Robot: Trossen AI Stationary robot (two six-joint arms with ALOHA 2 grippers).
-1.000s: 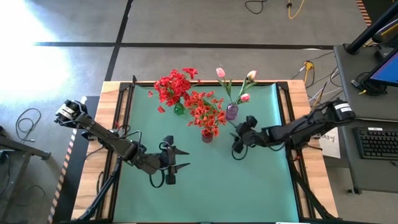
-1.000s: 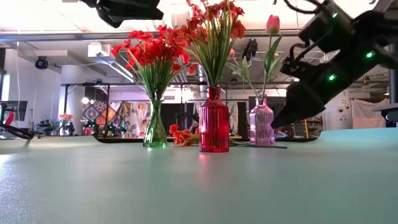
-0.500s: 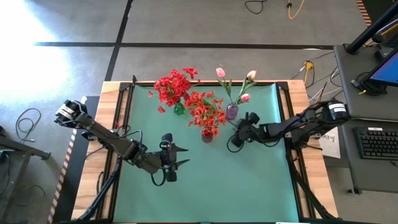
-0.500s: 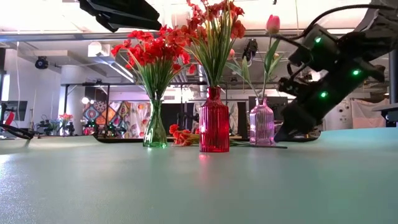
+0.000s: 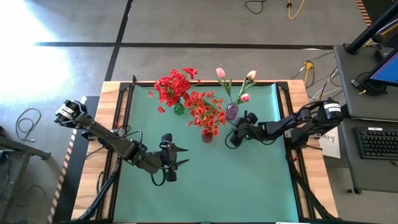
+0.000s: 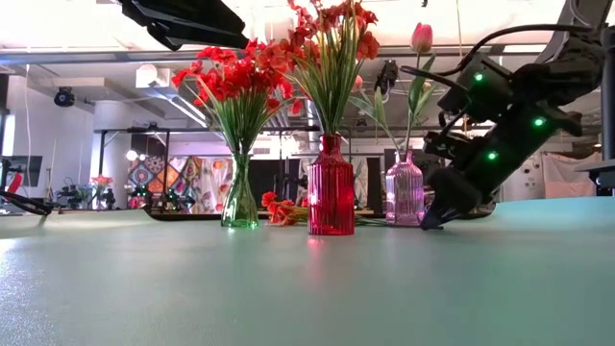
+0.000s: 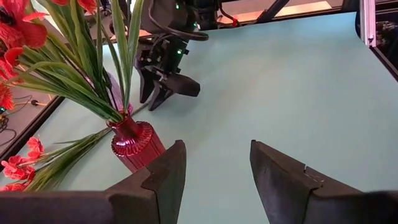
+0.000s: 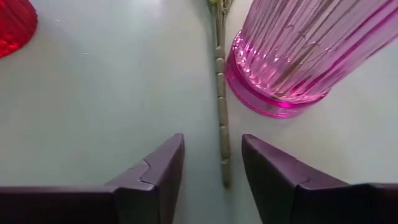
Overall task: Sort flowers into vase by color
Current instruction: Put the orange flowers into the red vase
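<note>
Three vases stand at the far middle of the table: a green glass vase point(image 5: 178, 109) with red blossoms, a red vase point(image 5: 206, 136) with orange-red blossoms, and a pink vase point(image 5: 231, 112) with pink tulips. A loose red flower point(image 6: 280, 209) lies flat on the table behind the red vase. Its thin green stem point(image 8: 220, 93) runs past the pink vase's foot. My right gripper point(image 8: 211, 171) is open and low over the table, one finger on each side of the stem's free end point(image 8: 225, 180). My left gripper point(image 7: 217, 168) hovers open near the table's middle.
The pink vase's base point(image 8: 273, 99) stands close beside my right gripper's fingers. The red vase point(image 7: 134, 143) is just ahead of my left gripper. Bare green mat point(image 5: 211, 186) fills the near half of the table. Wooden borders and arm mounts line both sides.
My right gripper has moved toward the far edge and the pink vase, and has come down a little to the table top, its fingers now astride the lying stem. The flowers and vases have stayed where they were.
</note>
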